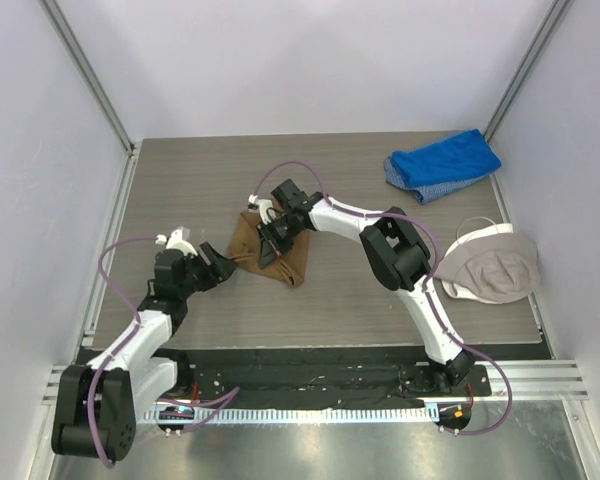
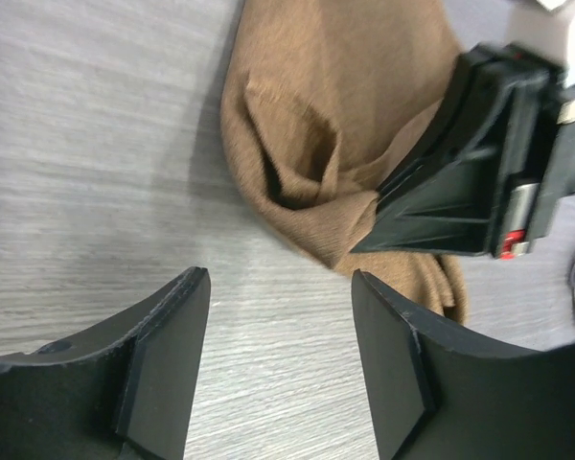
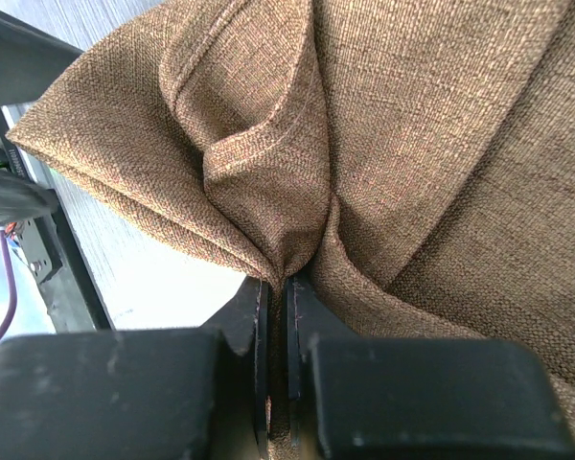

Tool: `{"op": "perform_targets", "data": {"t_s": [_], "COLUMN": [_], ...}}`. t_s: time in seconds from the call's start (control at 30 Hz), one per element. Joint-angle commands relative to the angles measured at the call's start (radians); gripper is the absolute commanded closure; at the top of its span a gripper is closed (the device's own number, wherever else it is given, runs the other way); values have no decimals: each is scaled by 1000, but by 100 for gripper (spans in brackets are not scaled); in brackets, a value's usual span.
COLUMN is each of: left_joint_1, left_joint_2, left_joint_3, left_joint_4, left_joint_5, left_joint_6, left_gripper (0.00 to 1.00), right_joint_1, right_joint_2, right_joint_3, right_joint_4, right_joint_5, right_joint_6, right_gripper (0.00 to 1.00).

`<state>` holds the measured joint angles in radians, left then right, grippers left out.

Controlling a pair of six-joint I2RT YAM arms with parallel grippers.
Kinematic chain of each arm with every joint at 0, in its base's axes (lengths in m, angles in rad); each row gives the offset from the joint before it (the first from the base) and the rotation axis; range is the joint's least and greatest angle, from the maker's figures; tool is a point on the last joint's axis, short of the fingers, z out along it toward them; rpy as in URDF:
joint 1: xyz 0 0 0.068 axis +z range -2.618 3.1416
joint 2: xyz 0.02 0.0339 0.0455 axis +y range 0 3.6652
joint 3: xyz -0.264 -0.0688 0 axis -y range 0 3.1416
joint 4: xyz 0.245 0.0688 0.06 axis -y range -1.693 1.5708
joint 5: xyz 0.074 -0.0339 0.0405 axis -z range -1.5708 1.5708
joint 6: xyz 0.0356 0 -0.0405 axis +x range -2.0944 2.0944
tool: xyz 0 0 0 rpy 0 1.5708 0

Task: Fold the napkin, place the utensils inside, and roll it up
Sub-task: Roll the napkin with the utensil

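The tan-brown napkin lies bunched in the middle of the table. My right gripper is shut on a pinched fold of it; in the right wrist view the cloth is clamped between the closed fingers. My left gripper is open and empty just left of the napkin's left corner, near the table. In the left wrist view the napkin lies ahead of the spread fingers, with the right gripper's black body on it. The gold spoon is out of view.
A blue cloth lies at the back right. A beige-and-white cap-like item lies at the right edge. Grey walls enclose the wood-grain table.
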<state>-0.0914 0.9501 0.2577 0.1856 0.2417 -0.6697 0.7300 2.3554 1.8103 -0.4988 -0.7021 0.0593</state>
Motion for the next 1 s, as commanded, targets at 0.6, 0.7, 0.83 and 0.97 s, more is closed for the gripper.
{"op": "perform_targets", "data": {"t_s": [0.6, 0.7, 0.83, 0.97], "left_joint_1": [-4, -4, -4, -4], "left_joint_2": [219, 257, 295, 332], "left_joint_3": [71, 78, 84, 87], "left_joint_4": [255, 278, 299, 322], "left_joint_5": [-12, -13, -22, -39], "left_joint_6": [28, 27, 28, 25], "left_gripper": [38, 39, 41, 42], "right_joint_1": [3, 0, -6, -17], "right_joint_2": [76, 88, 110, 130], "right_joint_3": [35, 47, 63, 80], "right_joint_4": [-87, -103, -125, -150], "right_joint_5": [24, 10, -8, -17], "right_joint_6": [-7, -15, -19, -30], "right_gripper": [99, 99, 99, 99]}}
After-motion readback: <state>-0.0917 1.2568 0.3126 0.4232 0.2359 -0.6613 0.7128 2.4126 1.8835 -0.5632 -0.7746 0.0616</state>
